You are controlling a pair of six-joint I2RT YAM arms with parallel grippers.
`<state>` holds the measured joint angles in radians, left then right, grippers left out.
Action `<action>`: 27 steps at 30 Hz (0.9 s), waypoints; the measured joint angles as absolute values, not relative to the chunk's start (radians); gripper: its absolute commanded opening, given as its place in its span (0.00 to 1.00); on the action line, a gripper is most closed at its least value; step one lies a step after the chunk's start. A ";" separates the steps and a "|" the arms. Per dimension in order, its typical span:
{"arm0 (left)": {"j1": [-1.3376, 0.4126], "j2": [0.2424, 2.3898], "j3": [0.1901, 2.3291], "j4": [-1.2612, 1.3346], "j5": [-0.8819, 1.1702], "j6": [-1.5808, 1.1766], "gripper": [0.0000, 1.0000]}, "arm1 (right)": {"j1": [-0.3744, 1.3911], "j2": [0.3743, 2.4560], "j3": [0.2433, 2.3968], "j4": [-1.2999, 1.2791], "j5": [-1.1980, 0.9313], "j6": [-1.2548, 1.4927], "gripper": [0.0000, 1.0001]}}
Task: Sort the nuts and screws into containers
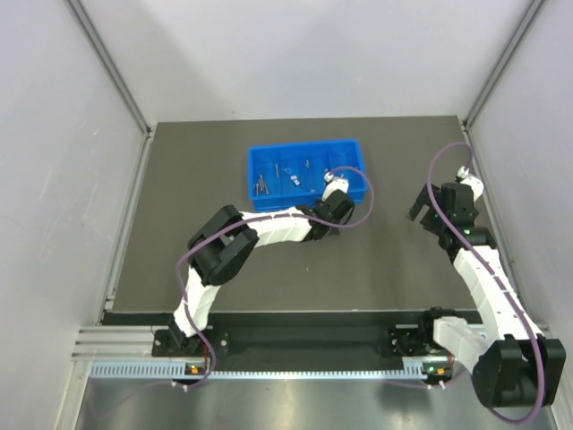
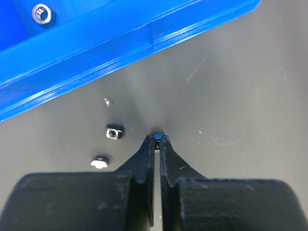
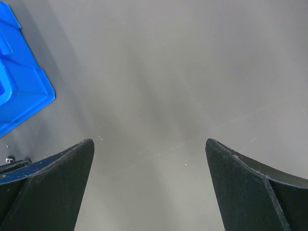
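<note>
The blue tray [image 1: 351,149] with its containers lies at the back middle of the table, with screws [image 1: 260,184] in its left section and a hex nut [image 2: 42,13] in another. My left gripper [image 2: 157,140] sits on the table just in front of the tray's near wall [image 2: 96,53]. It is shut on a tiny silvery piece at its tips; I cannot tell whether that piece is a nut or a screw. A square nut [image 2: 114,131] and a small bright piece [image 2: 100,162] lie loose to its left. My right gripper [image 3: 149,149] hangs open over bare table.
White walls with metal posts close in the dark table on three sides. The left arm [image 1: 260,231] stretches across the middle toward the tray. A corner of the tray [image 3: 19,96] shows at the left of the right wrist view.
</note>
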<state>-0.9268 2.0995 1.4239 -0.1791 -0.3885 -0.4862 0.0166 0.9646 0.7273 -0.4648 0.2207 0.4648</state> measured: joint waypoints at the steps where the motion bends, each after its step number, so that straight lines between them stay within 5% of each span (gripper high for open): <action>1: -0.927 2.099 1.425 -0.180 -0.386 -0.483 0.00 | 0.017 0.965 0.727 -0.465 0.221 0.465 1.00; 11: -0.926 2.067 1.474 -0.190 -0.381 -0.410 0.01 | 0.017 0.964 0.727 -0.465 0.224 0.465 1.00; 27: -0.849 2.209 1.925 -0.171 -0.382 -0.345 0.03 | 0.017 0.966 0.727 -0.466 0.250 0.465 1.00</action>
<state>-0.8486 2.2093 1.9247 -0.1715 -0.3824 -0.3450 0.0166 0.9661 0.7273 -0.4656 0.2504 0.4648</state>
